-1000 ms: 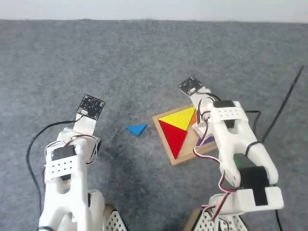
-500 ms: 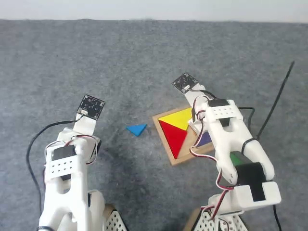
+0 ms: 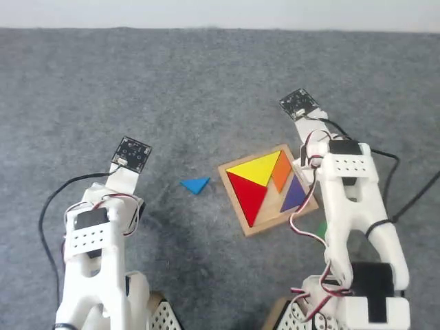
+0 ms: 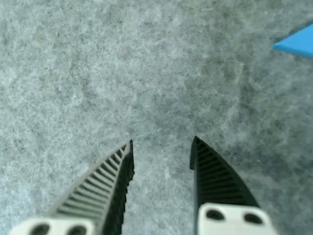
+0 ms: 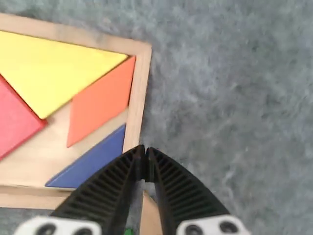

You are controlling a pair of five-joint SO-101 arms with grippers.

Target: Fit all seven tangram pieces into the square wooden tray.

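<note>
The square wooden tray [image 3: 232,198] lies tilted at centre right. In it are a yellow triangle [image 3: 256,168], a red triangle [image 3: 247,196], an orange parallelogram [image 3: 281,170] and a purple-blue triangle [image 3: 295,196]. A small blue triangle [image 3: 196,185] rests on the felt left of the tray. A green piece [image 3: 321,228] peeks out under the right arm. My right gripper [image 5: 145,152] is shut on nothing, just over the tray's rim [image 5: 141,88] beside the purple-blue triangle [image 5: 90,161]. My left gripper [image 4: 161,147] hangs open over bare felt, with the blue triangle [image 4: 297,41] well off to its side.
Grey felt covers the whole table. Black cables trail beside both arm bases. Open felt stretches behind the tray and between the two arms.
The right arm has swung rightward off the tray's middle to its right edge, uncovering the orange and purple-blue pieces. The left arm has kept still.
</note>
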